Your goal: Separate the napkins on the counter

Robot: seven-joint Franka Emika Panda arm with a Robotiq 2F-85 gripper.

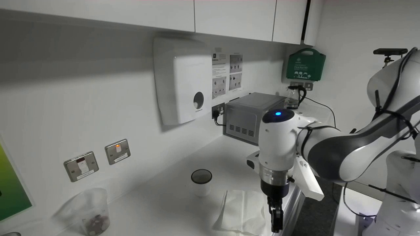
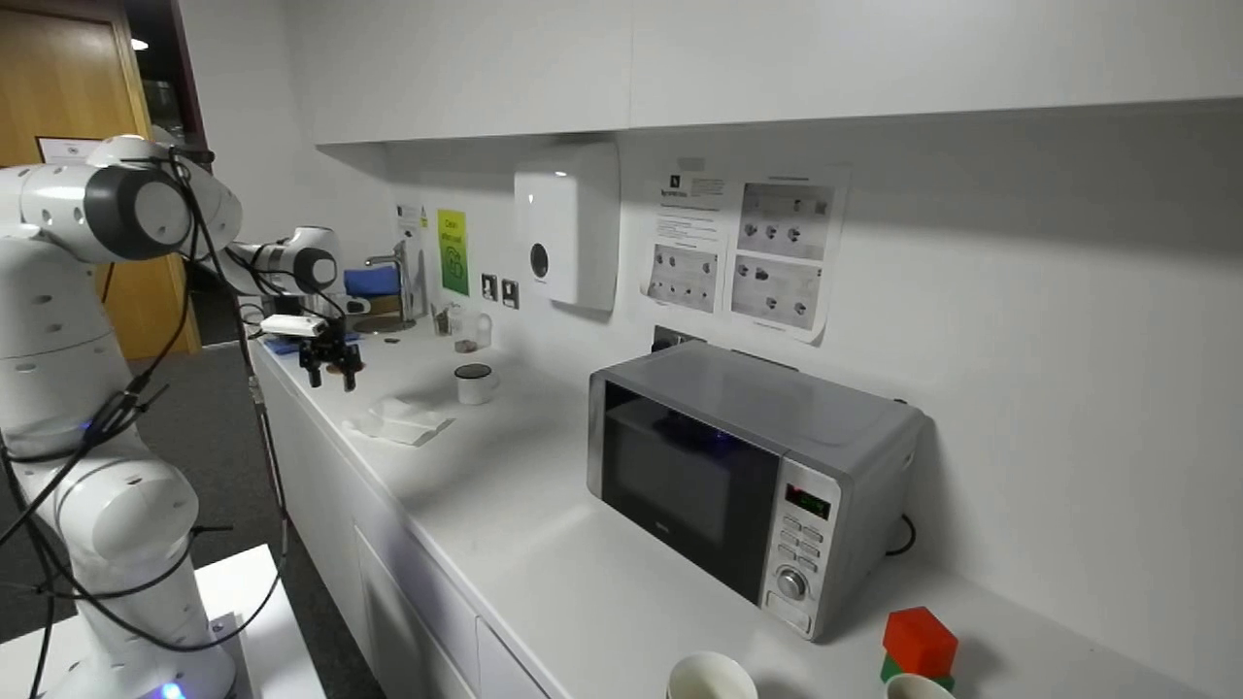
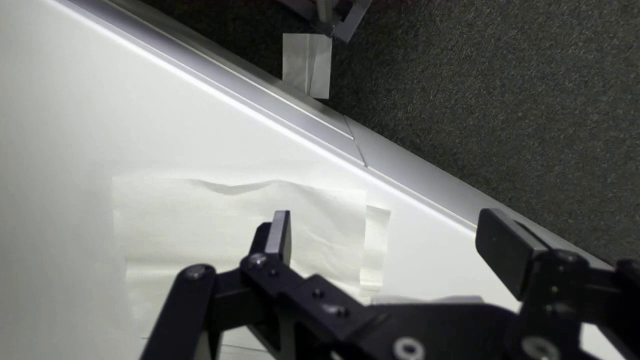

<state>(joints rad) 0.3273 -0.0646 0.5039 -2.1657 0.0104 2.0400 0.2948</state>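
Plainly, the thin white paper napkins [image 1: 243, 211] lie loose and creased on the smooth white tabletop [image 3: 75, 125], lower than the black two-fingered claw [image 3: 387, 225] and off to one side of it; in the wrist view one finger [image 3: 278, 232] shows in front of them. How many sheets there are cannot be told, though a narrow pale strip [image 3: 375, 247] peeks out past the end of the upper sheet [image 3: 322, 215], in the gap between the fingers, and is probably the edge of another one underneath. The claw has its fingers spread wide and holds nothing. The paper should be almost weightless, soft, limp and easy to tear, and apt to skid over so smooth a surface, so the layers may well travel together. The best hold is likely the upper sheet's end beside that strip, or the raised ripple [image 3: 230, 189] along its long edge, pinched shallowly and drawn up gently so that only one layer comes. Past the napkins from the claw stands a dark-rimmed round white mug [image 2: 474, 388]; much farther from the claw are a tall see-through tumbler [image 1: 93, 209] with dark bits [image 1: 95, 224] in its bottom and a boxy grey metal microwave oven [image 2: 738, 476].
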